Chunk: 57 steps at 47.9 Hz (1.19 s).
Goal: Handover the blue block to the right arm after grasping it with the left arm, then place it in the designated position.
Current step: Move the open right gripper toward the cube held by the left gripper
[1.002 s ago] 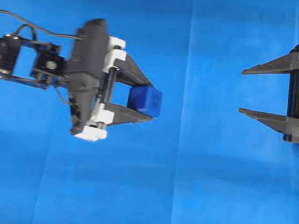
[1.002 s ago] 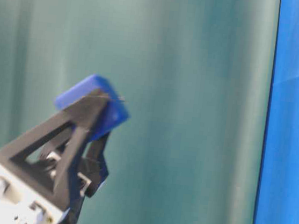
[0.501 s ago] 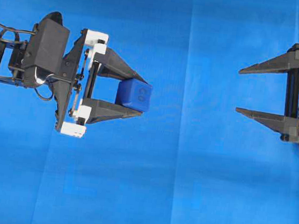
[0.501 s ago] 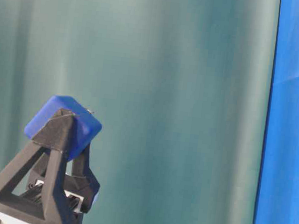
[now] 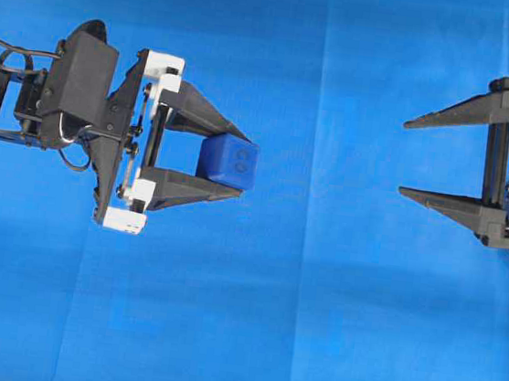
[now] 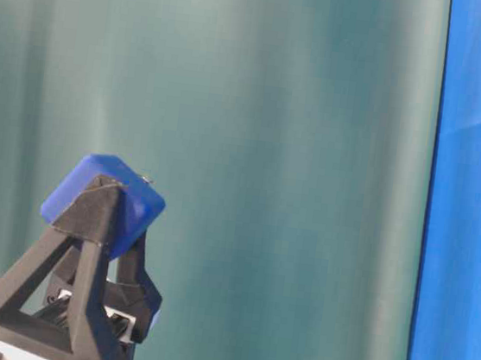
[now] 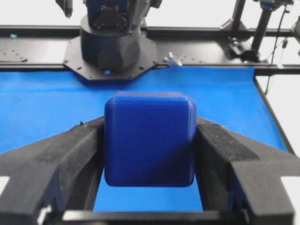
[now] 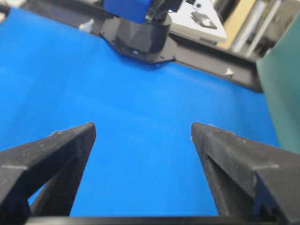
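The blue block (image 5: 228, 161), a dark-blue cube with rounded edges, is pinched between the two fingers of my left gripper (image 5: 239, 165), lifted off the cloth. The left wrist view shows the blue block (image 7: 149, 138) filling the gap of the left gripper (image 7: 149, 129), both pads pressed on its sides. At table level the blue block (image 6: 139, 196) sits at the fingertips, tilted. My right gripper (image 5: 405, 158) waits at the right edge, open and empty, pointing left toward the block. The right gripper (image 8: 143, 131) has only blue cloth between its fingers.
Blue cloth (image 5: 294, 324) covers the table. The right arm's black base (image 7: 110, 44) stands at the far end in the left wrist view. A dark green curtain (image 6: 270, 149) hangs behind at table level.
A second ago the left gripper was swinging and blurred with the block; it drew back left and lower, then held still. The right gripper crept slightly left.
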### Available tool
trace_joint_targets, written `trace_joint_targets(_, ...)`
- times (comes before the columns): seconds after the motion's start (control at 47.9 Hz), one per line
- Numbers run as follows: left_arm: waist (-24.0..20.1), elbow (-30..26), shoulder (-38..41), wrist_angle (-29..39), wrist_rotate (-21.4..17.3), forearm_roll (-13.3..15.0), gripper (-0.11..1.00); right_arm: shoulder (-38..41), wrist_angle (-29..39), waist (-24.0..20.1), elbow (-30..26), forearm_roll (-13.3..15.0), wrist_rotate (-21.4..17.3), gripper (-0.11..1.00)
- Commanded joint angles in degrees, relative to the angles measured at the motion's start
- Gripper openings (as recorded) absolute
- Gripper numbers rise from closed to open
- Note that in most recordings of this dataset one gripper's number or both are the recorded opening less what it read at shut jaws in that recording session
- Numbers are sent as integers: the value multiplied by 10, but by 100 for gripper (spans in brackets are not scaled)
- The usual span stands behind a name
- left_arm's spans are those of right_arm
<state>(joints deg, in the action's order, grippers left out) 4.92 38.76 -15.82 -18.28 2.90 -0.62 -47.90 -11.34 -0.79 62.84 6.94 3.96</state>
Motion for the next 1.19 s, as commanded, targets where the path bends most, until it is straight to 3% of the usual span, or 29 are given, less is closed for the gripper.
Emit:
trace_joint_targets(0.0,0,-6,-11,-6,1,2,49,-2,8,-1,-19,31,17,95)
trace_joint_targets(0.125,0,-7,-11,-6,1,2,49,-2,13,-1,-25,78,55,95)
trace_joint_targets(0.355,0,-7,-12,-8,1,2,49,0,10,-1,-34,199,171,95)
trace_joint_targets(0.543,0,-8,-11,-9,1,2,49,0,9,-1,-39,274,254,95)
trace_joint_targets(0.856,-1,-8,-11,-10,2,2,49,-1,-4,-2,-40,323,315,95)
trace_joint_targets(1.169,-1,-8,-11,-10,3,2,49,-3,-29,-2,-40,326,324,95)
